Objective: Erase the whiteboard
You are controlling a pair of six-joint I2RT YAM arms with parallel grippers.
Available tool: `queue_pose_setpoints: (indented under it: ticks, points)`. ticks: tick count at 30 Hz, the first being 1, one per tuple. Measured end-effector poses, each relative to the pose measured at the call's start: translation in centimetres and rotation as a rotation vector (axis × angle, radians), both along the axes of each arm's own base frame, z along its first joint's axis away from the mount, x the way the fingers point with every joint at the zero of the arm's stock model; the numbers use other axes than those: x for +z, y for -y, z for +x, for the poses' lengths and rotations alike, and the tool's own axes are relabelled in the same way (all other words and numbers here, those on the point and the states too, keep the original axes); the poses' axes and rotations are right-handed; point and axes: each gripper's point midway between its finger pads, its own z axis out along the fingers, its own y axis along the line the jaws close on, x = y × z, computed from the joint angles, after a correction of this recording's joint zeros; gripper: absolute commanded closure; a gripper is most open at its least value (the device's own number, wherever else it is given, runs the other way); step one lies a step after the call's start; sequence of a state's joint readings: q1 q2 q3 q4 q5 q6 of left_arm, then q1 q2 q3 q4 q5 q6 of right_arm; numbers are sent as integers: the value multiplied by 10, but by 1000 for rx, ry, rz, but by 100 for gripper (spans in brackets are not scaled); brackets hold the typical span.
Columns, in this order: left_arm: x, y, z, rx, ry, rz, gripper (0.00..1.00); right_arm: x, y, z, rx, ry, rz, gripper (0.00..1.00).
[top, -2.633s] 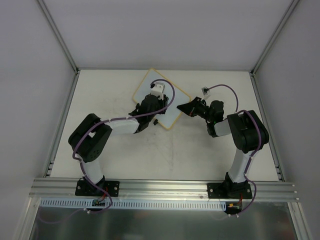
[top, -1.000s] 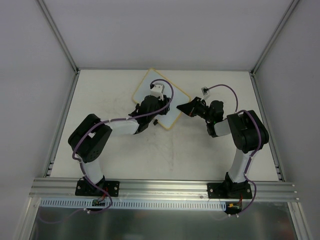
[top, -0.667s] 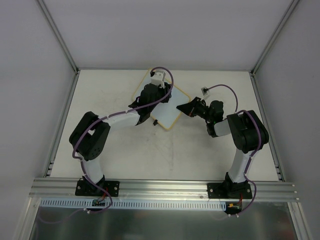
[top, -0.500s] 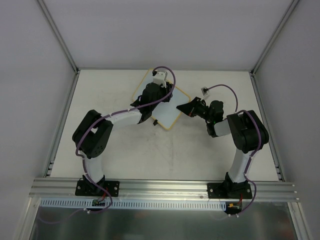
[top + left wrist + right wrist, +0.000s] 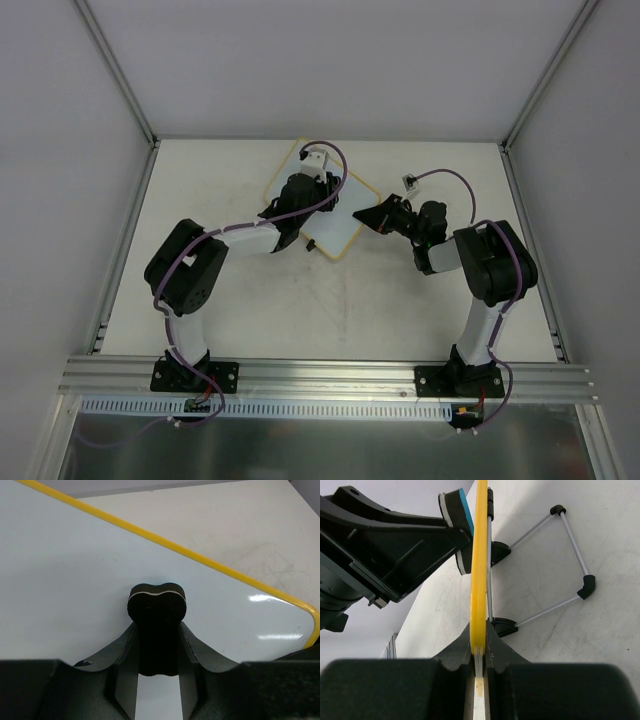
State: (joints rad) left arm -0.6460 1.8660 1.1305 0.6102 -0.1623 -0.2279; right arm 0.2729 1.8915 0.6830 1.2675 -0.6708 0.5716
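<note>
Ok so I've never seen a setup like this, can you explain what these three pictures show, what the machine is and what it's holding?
The machine is a left arm and a right arm, black and white, bolted to a pale table. One picture looks down from above; the other two come from a camera on each wrist, showing its own dark fingers at the bottom. On the table sits a small white board with a yellow frame. The left gripper is shut on a small black bone-shaped eraser held against the board's white face. The right gripper pinches the board's yellow edge.

lab test cell, aluminium frame, white panels
</note>
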Motion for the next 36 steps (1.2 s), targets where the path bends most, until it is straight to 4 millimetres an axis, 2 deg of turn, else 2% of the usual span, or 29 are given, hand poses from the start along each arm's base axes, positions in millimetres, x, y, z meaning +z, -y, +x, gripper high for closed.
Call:
queue_pose_setpoints:
  ticks: [11, 20, 25, 29, 32, 36]
  points:
    - [-30, -12, -32, -19, -42, -51, 100, 0, 0, 0, 0, 2, -2, 100]
    - [-74, -27, -86, -41, -130, -42, 100, 0, 0, 0, 3, 9, -6, 100]
    - [-74, -34, -103, -49, -141, -48, 100, 0, -2, -2, 11, 6, -3, 100]
    - [-69, -40, -109, -49, -144, -43, 100, 0, -2, -2, 12, 5, -3, 100]
    - [-54, -41, -111, -51, -128, -52, 100, 0, -2, -2, 12, 5, -3, 100]
    - [-22, -45, -113, -52, -91, -76, 100, 0, -2, -2, 12, 4, -2, 100]
